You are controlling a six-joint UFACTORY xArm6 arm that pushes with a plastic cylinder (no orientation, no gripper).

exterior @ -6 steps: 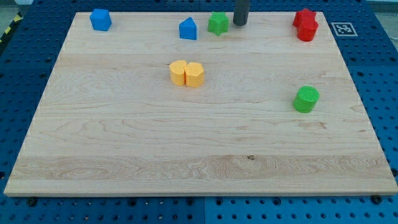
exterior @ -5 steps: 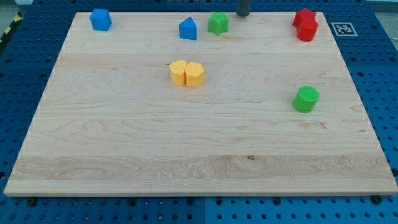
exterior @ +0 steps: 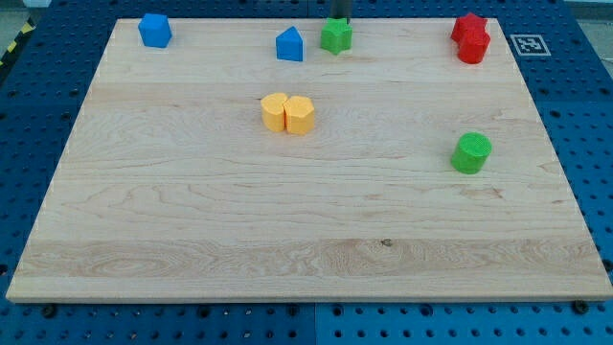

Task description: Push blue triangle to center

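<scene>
Wooden board (exterior: 306, 230) lying on a blue perforated table (exterior: 38, 134), seen from above and in front. The rod is showing only as a short dark stub at the view's top edge, with my tip (exterior: 341, 17) sitting just above the green star-shaped block (exterior: 335, 35); whether the two are touching cannot be told. The arm is carrying no gripper, so no jaw state is being shown. The blue triangle (exterior: 289, 44), a small house-like block, is resting near the board's top edge, just to the view's left of the green star and apart from it, well above the board's centre. A blue cube-like block (exterior: 154, 30) is sitting in the top left corner. Two yellow blocks (exterior: 287, 113) are standing side by side and touching, below the blue triangle. Two red blocks (exterior: 470, 38) are crowding together in the top right corner. A green cylinder (exterior: 471, 153) is standing at the right. A black-and-white square marker (exterior: 530, 44) is lying off the board's top right corner; no readable lettering is appearing anywhere.
</scene>
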